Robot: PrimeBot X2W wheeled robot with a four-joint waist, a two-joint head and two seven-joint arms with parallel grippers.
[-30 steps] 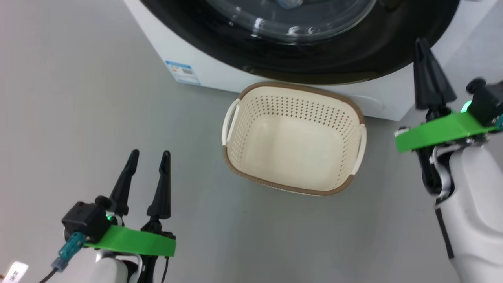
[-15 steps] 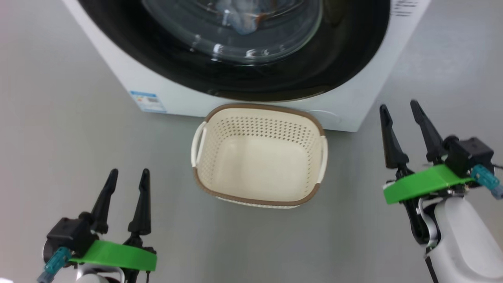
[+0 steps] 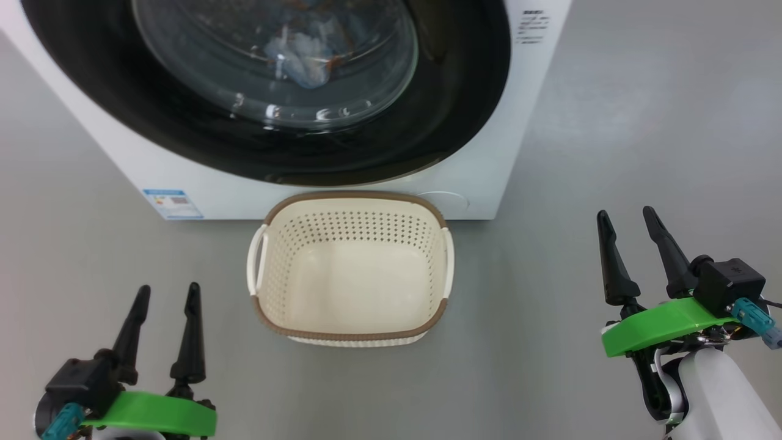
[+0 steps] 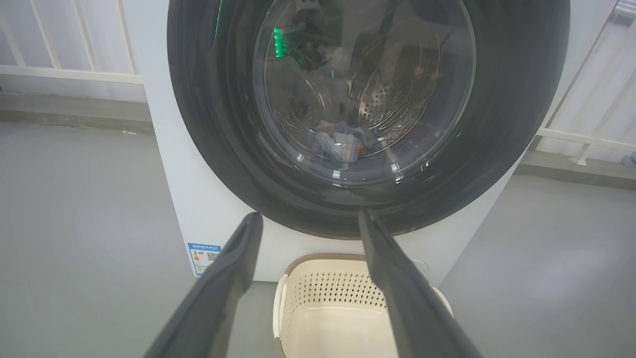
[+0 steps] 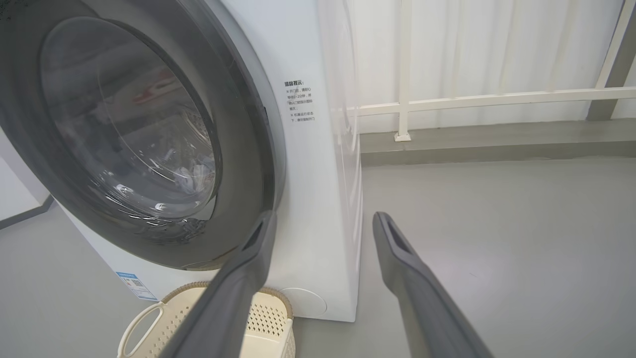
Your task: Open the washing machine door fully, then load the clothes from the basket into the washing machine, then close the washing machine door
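The washing machine [image 3: 489, 140] stands at the top of the head view, and its door [image 3: 464, 91] lies flat against its front. Behind the glass bowl, the light-blue clothes [image 3: 305, 52] rest in the drum; the left wrist view shows the clothes [image 4: 340, 141] too. On the floor just before the machine sits the basket [image 3: 354, 197], with nothing in it. My left gripper [image 3: 169, 288] is open at the lower left, well short of the basket. My right gripper [image 3: 625, 212] is open at the lower right, apart from the machine. Each wrist view shows its own gripper, left [image 4: 309, 218] and right [image 5: 324, 216], with fingers spread.
A blue label sticker [image 3: 172, 203] sits low on the machine's front left. A white railing [image 5: 472, 99] with pale curtains runs behind and to the right of the machine. Grey floor [image 3: 641, 122] stretches on both sides of the basket.
My right gripper, shut and raised beside the door's rim a second ago, has come down to the lower right and opened. The head camera has tilted up, showing more of the door.
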